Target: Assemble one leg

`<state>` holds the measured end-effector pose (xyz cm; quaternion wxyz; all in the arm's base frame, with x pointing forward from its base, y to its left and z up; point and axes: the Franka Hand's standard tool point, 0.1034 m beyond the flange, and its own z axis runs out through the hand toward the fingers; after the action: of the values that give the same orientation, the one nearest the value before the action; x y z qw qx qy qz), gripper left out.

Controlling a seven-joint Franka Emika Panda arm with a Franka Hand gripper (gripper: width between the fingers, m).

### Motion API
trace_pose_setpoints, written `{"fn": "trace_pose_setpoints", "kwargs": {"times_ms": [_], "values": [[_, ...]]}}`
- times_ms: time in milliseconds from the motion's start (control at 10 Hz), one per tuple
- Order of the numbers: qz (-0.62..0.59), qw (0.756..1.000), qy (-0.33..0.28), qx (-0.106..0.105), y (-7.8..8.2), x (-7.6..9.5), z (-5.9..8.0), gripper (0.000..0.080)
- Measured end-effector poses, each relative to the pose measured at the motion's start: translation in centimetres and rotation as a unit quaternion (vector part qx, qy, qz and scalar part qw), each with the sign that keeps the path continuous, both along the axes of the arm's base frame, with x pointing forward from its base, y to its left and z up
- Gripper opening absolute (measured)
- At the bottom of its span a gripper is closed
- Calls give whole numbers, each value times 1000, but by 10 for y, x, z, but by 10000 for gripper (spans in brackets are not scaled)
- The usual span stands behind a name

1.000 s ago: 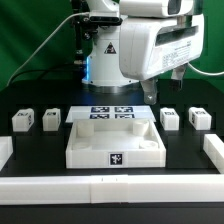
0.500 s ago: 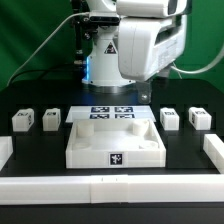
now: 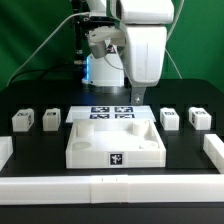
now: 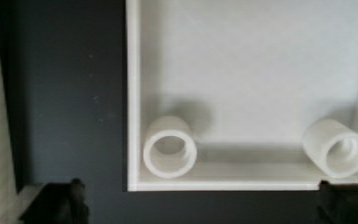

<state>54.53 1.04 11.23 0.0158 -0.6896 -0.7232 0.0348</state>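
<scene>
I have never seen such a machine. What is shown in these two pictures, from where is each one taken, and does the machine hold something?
The white machine is a robot arm with a two-finger gripper. One picture comes from a camera off the arm; the other from a camera on its wrist, looking down past the dark fingertips. On the black table lie a large white tray-like part, four small white legs, two on each side of it, and beyond it the flat marker board. The wrist view shows the inside of the tray-like part with two round holes. The gripper is open and holds nothing.
</scene>
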Motion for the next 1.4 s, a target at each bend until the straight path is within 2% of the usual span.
{"fn": "trace_pose_setpoints", "kwargs": {"times_ms": [300,600,900,1000,1400], "values": [[0,1000,1,0,-2,-2,-1,650],[-7,1000,11,1,-21,-51,-14,650],[-18,1000,20,10,-36,-79,-40,650],[-18,999,24,12,-39,-83,-47,650],[-19,999,26,12,-39,-83,-48,650]]}}
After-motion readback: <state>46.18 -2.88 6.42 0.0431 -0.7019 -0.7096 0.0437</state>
